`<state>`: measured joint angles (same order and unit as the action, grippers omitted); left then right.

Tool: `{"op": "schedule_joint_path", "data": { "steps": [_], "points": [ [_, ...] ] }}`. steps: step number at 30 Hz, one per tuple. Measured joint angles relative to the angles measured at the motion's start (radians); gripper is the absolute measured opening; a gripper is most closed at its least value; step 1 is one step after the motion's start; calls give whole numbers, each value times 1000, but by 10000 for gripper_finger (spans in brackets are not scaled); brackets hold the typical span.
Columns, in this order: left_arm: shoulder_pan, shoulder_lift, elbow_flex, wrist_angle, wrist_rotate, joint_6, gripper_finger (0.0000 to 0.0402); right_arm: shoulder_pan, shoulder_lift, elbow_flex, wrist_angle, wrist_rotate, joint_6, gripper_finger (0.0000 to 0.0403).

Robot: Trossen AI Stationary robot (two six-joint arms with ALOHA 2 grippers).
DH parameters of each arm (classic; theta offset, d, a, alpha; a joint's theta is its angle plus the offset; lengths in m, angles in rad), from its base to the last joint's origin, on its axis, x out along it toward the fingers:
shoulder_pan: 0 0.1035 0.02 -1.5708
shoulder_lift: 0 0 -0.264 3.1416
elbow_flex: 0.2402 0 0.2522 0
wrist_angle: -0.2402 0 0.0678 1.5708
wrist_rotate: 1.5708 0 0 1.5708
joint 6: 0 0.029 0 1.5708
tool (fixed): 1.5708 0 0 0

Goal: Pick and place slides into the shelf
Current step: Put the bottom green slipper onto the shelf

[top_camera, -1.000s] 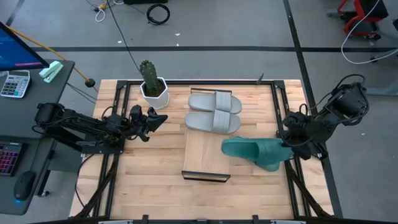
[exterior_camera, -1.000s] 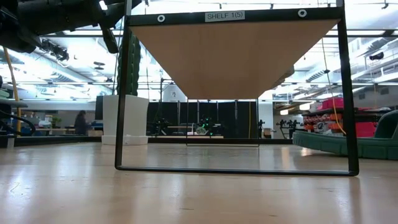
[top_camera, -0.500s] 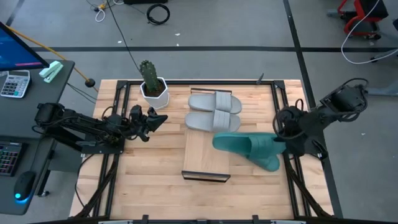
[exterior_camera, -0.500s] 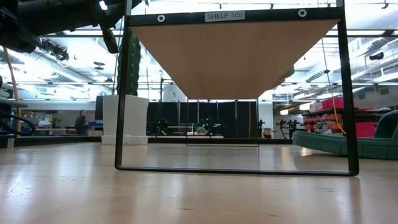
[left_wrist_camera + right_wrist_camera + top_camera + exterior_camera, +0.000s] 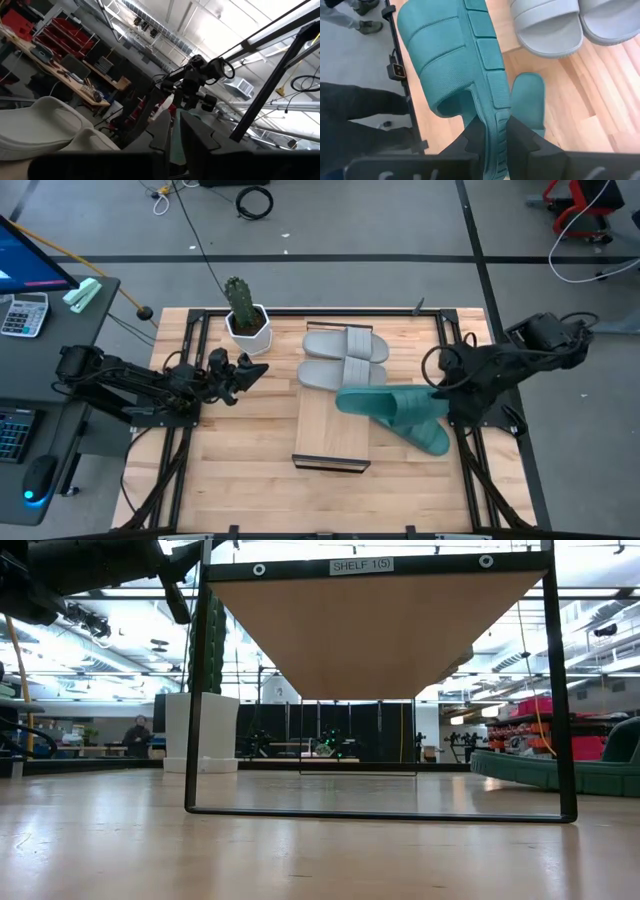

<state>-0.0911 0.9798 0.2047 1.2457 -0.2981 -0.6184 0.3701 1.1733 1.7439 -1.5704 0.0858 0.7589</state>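
High view: teal slide held crosswise over shelf.

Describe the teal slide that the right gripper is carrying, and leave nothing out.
The teal slide looks like soft foam, with a ribbed, finely textured sole and a wide strap. The right gripper is shut on its sole edge, holding it on its side above the table. In the high view it hangs over the right edge of the shelf, heel end pointing left, just below the grey pair. Its teal partner lies on the tabletop beneath it. Whether the two touch cannot be told.
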Motion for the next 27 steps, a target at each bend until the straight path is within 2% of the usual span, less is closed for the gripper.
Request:
{"op": "schedule_joint_path", "data": {
  "steps": [10,17,23,27],
  "points": [
    [0,0,39,-7,7,49,73,-63,5,0,8,-52,-62,49],
    [0,0,78,-24,8,81,85,-91,6,0,73,-51,-115,49],
    [0,1,107,-33,8,122,86,-165,6,0,91,-28,-187,49],
    [0,1,152,-55,8,177,87,-206,6,0,172,0,-226,49]
  ]
}}
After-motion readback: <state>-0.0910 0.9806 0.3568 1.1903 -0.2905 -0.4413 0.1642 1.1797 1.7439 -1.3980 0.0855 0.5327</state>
